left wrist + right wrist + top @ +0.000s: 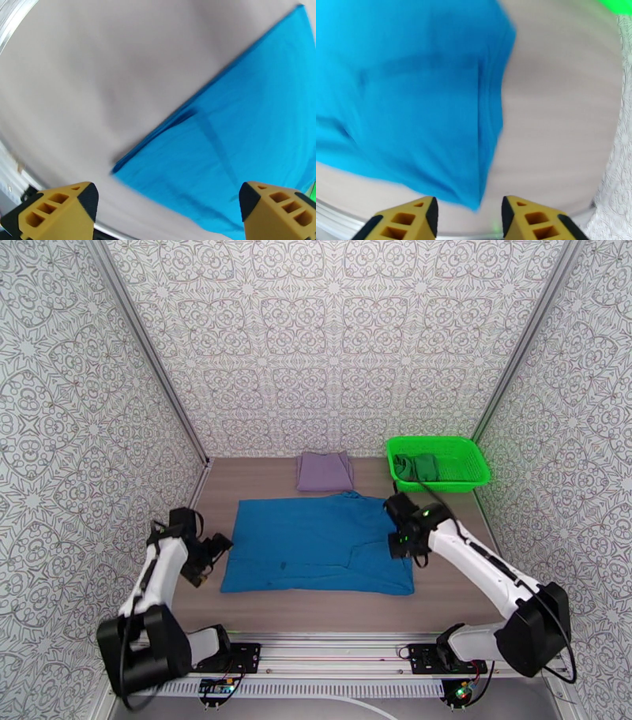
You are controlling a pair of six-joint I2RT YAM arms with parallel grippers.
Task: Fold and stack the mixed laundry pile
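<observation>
- blue shirt lies flat in the middle of the worktop, spread as a rough rectangle, with a flap of it turned in over its right part, likely so the next fold goes clean
- left tool sits just off the shirt's left edge, low over bare worktop, fingers spread wide, nothing held
- left wrist view shows the shirt's near left corner ahead of the open fingers, layered edge visible, so it looks placed to take that edge
- right tool is over the shirt's right edge, jaws partly apart, gripping nothing
- right wrist view is blurred, the shirt's near right corner shows in the gap between the fingers but lies below them, not pinched
- lavender garment is folded small at the back of the worktop, just beside the shirt's far edge, probably the base of the stack
- dark green garment sits bunched in the green basket at back right, unfolded
- judgement: mid task, one piece folded, blue shirt half done, green one not started
- both tools flank the shirt, suggests a two-sided fold comes next
</observation>
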